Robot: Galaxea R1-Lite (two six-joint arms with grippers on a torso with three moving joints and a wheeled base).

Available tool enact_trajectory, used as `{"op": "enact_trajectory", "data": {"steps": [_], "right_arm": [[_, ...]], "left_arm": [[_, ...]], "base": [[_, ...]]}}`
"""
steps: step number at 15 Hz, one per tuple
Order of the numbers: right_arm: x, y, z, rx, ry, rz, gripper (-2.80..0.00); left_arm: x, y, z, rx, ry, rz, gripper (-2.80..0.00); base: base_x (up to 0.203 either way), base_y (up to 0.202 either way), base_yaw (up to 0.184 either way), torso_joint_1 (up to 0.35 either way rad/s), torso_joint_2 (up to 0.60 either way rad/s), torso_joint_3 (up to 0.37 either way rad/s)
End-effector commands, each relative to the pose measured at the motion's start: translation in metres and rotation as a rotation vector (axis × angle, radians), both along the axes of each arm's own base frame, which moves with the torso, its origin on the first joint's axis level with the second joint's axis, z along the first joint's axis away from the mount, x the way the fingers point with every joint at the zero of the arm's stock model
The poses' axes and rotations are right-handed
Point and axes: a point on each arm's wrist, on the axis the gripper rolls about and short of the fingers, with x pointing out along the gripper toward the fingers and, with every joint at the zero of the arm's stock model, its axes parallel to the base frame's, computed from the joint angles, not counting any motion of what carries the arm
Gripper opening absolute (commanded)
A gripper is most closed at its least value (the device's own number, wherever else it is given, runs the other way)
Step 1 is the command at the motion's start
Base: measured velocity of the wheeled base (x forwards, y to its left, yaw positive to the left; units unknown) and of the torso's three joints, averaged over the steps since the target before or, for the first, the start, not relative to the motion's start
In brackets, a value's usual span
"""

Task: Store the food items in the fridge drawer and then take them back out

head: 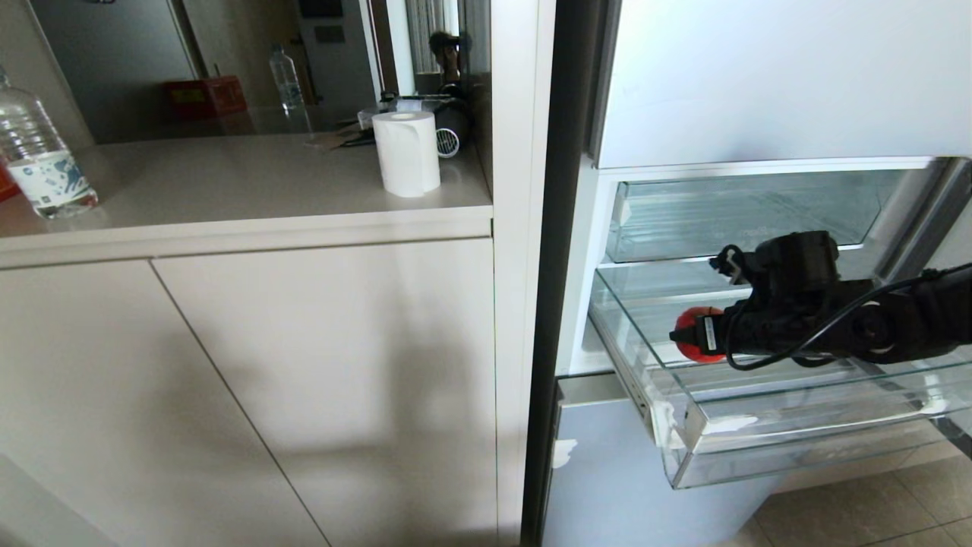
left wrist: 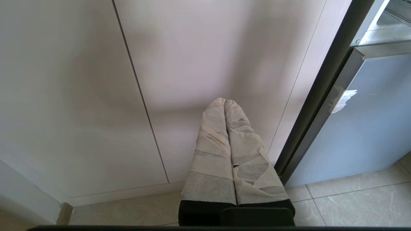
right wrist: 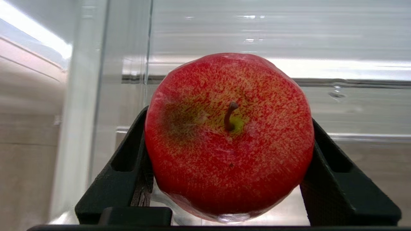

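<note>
While my right gripper (head: 683,335) has its jaws clamped on one apple (right wrist: 229,136) over the drawer (head: 797,441), stem faces its wrist; left jaws (left wrist: 224,106) closed, empty.

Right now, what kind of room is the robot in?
Most likely a home kitchen. There's an open fridge with a clear drawer pulled out, a countertop over pale cupboards holding a paper towel roll and water bottle, and the right claw holds an apple.

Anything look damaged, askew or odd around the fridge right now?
White tape scraps cling to the front left corner of the pulled-out clear plastic fridge drawer, with another torn scrap on the grey panel below. Nothing is spilled.
</note>
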Motion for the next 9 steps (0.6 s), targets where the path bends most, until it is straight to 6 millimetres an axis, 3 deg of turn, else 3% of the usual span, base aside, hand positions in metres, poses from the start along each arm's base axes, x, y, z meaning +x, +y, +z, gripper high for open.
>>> {"op": "enact_trajectory", "data": {"steps": [1,2,5,9], "right_arm": [[0.009,0.001,-0.019,-0.003,0.041,0.000,-2.80],[0.012,0.001,-0.024,-0.001,0.050,-0.003,0.00],[0.020,0.001,-0.026,0.024,0.036,-0.021,0.00],[0.009,0.000,-0.012,0.015,0.008,-0.031,0.00]], "left_arm": [[0.000,0.000,0.000,0.000,0.002,0.001,-2.80],[0.000,0.000,0.000,0.000,0.002,0.001,-2.80],[0.000,0.000,0.000,0.000,0.002,0.001,-2.80],[0.000,0.000,0.000,0.000,0.002,0.001,-2.80]], "base": [[0.000,0.000,0.000,0.000,0.00,0.000],[0.000,0.000,0.000,0.000,0.00,0.000],[0.000,0.000,0.000,0.000,0.00,0.000],[0.000,0.000,0.000,0.000,0.00,0.000]]}}
